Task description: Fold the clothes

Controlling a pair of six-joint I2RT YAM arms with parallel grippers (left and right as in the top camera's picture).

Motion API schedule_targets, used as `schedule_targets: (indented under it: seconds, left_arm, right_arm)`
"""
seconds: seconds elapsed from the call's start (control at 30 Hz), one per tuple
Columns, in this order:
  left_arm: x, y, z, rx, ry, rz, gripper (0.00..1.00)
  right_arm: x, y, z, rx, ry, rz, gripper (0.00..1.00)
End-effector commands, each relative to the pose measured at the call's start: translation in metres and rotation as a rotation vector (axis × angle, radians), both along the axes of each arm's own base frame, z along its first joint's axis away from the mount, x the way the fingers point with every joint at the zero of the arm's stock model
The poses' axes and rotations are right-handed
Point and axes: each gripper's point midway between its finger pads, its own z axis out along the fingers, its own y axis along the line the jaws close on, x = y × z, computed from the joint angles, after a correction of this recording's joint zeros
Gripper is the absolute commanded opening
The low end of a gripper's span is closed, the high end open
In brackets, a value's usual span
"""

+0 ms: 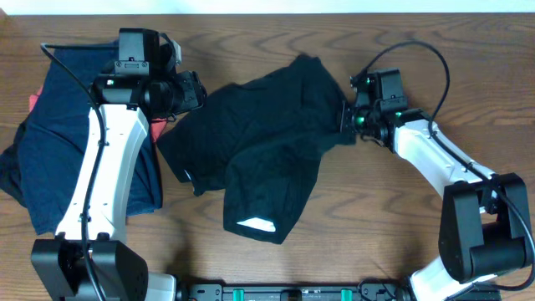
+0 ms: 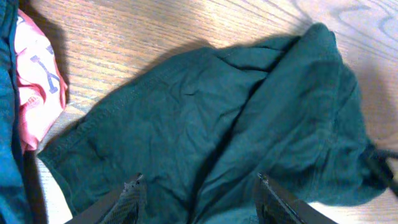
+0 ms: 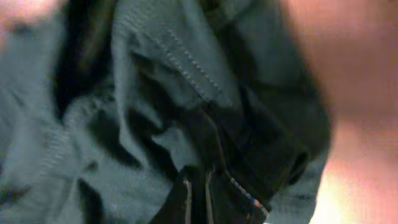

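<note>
A crumpled black shirt (image 1: 267, 142) lies in the middle of the table; it fills the left wrist view (image 2: 205, 124) and the right wrist view (image 3: 124, 124). My left gripper (image 1: 196, 90) is open above the shirt's left upper edge, its fingers (image 2: 199, 193) spread over the cloth without touching it. My right gripper (image 1: 349, 119) is shut on the shirt's right edge; its fingers (image 3: 199, 193) pinch a dark stitched fold.
A pile of navy clothes (image 1: 58, 134) lies at the left under the left arm, with a pink garment (image 2: 37, 87) beside it. Bare wood table (image 1: 376, 234) lies in front and to the right.
</note>
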Motion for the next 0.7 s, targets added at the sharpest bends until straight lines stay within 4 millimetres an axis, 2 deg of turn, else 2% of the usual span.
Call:
schedule_targets:
  seconds: [0.0,0.1,0.2,0.3,0.37,0.43,0.47,0.53,0.67]
  left_arm:
    - [-0.001,0.003,-0.005,0.020,0.009,-0.007,0.58]
    - [-0.001,0.003,-0.005,0.020,0.009,-0.007,0.58]
    - [-0.001,0.003,-0.005,0.020,0.008,-0.007,0.58]
    - [-0.001,0.003,-0.005,0.020,0.008,-0.007,0.58]
    - [-0.001,0.003,-0.005,0.020,0.008,-0.007,0.58]
    - [-0.001,0.003,-0.005,0.020,0.008,-0.007,0.58]
    - [-0.001,0.003,-0.005,0.020,0.008,-0.007,0.58]
    - [-0.001,0.003,-0.005,0.020,0.008,-0.007,0.58]
    - [-0.001,0.003,-0.005,0.020,0.009,-0.007,0.58]
  right_arm:
    - [-0.017,-0.018,-0.009,-0.032,0.110,-0.072,0.01]
    - [-0.044,-0.057,-0.025,-0.178,0.237,-0.152,0.01]
    - [-0.061,-0.103,-0.032,-0.371,0.304,-0.241,0.01]
    - [-0.061,-0.125,-0.030,-0.430,0.302,-0.291,0.02]
    - [-0.053,-0.126,-0.027,-0.411,0.272,-0.271,0.05]
    - [-0.041,-0.112,-0.019,-0.352,0.215,-0.156,0.22]
    - [-0.033,-0.100,-0.009,-0.309,0.171,-0.075,0.33]
    - [-0.020,-0.088,0.013,-0.271,0.098,0.009,0.45]
    - [0.009,-0.082,0.073,-0.266,-0.058,0.043,0.54]
